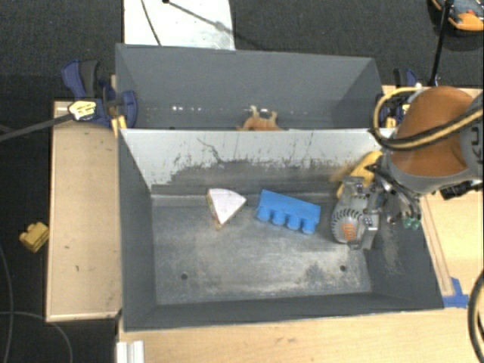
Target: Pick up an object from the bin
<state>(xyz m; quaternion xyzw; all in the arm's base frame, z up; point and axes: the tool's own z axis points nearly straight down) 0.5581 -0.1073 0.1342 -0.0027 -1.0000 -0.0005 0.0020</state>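
**Gripper [352,222] low at the right end of the bin [249,274]**

The gripper hangs low by the right wall, the side the arm reaches in from. Whether it is spread or pressed together cannot be told. The blue block [287,210] lies near it toward the middle, likely the handiest pick. The white wedge [225,204] lies beyond.

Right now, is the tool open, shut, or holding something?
Tool: cannot be told; it is down at the right end of the bin, beside the blue block.
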